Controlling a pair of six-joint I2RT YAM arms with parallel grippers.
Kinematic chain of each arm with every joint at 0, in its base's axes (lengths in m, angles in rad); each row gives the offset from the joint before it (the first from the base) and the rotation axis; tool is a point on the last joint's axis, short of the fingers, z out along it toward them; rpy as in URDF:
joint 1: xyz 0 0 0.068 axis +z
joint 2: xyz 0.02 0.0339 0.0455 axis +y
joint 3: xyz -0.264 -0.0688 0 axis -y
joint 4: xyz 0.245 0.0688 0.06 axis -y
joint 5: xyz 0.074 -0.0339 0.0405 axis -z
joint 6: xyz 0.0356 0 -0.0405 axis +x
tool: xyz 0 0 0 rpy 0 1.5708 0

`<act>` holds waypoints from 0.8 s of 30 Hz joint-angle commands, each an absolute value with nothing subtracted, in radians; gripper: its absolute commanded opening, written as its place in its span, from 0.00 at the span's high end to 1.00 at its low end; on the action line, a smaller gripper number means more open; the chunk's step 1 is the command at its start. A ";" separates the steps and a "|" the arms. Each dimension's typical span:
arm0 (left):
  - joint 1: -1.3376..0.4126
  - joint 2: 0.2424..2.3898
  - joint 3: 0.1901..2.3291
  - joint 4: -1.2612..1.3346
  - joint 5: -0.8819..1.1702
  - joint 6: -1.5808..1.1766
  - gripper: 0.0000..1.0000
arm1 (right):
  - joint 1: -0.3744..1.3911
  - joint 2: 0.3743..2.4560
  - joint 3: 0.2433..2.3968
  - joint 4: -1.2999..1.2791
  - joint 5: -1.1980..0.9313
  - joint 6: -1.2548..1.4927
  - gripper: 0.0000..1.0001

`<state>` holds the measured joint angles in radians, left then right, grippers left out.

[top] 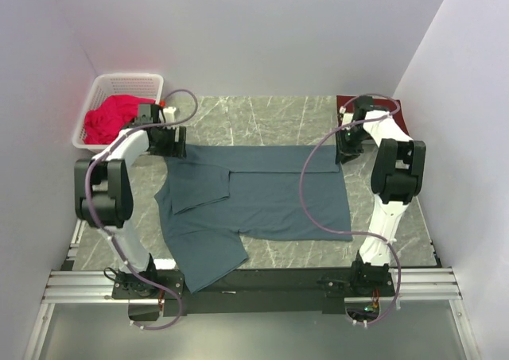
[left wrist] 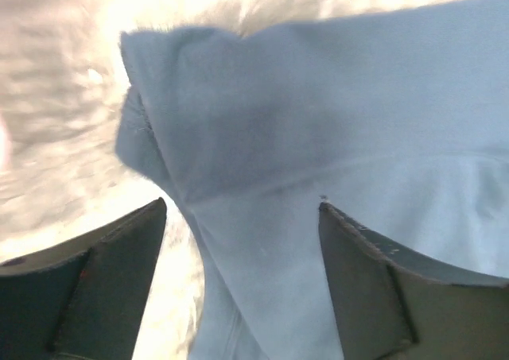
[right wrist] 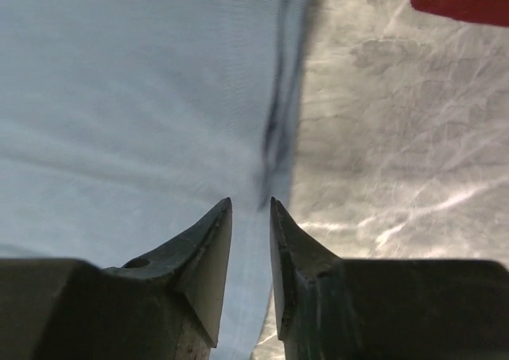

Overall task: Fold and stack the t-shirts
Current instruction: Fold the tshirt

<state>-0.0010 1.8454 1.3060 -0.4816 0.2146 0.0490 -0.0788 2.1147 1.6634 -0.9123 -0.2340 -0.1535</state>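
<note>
Nearest me, the two arm bases sit on the metal rail (top: 79, 284) along the near edge of the bench (top: 278, 114), and from there each arm reaches out to a far corner of the slate blue-grey t-shirt (top: 262, 197). That shirt lies across the middle of the marbled bench, its far edge running straight from one claw to the other. On the left side one sleeve (top: 199, 189) is turned in on top of the body. Lower down, a broad flap (top: 208, 258) splays toward the near left and reaches the bench's near edge.

The left claw (left wrist: 242, 203) hangs over the shirt's far left corner with its fingers (left wrist: 111, 272) spread wide. The cloth corner lies below and between them, loose, not pinched. The right claw (right wrist: 250, 203) is at the far right corner, its fingers (right wrist: 203, 257) parted by only a narrow slit. The shirt's side edge runs up toward that slit, blurred, and I see nothing gripped between the tips. Bare bench shows to the right of it.

Beyond the right arm, in the bench's far right corner, lies the dark maroon t-shirt (top: 402, 115), flat and partly hidden by the arm. In the far left corner a white basket (top: 127, 77) holds a heap of bright red cloth (top: 111, 121).
</note>
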 commanded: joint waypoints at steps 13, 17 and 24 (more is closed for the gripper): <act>-0.072 1.831 1.275 -0.497 0.183 0.029 0.49 | 0.074 2.155 1.724 -0.908 -0.204 -0.176 0.83; -0.074 1.882 1.301 -0.492 0.175 0.026 0.55 | 0.078 2.220 1.779 -0.902 -0.141 -0.186 0.83; -0.071 2.046 1.420 -0.480 0.127 0.023 0.62 | 0.077 2.342 1.953 -0.902 -0.020 -0.199 0.83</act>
<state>-0.0715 1.9667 1.3491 -0.5056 0.1619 0.0315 0.0864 2.2860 1.8786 -0.9398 -0.1211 -0.1772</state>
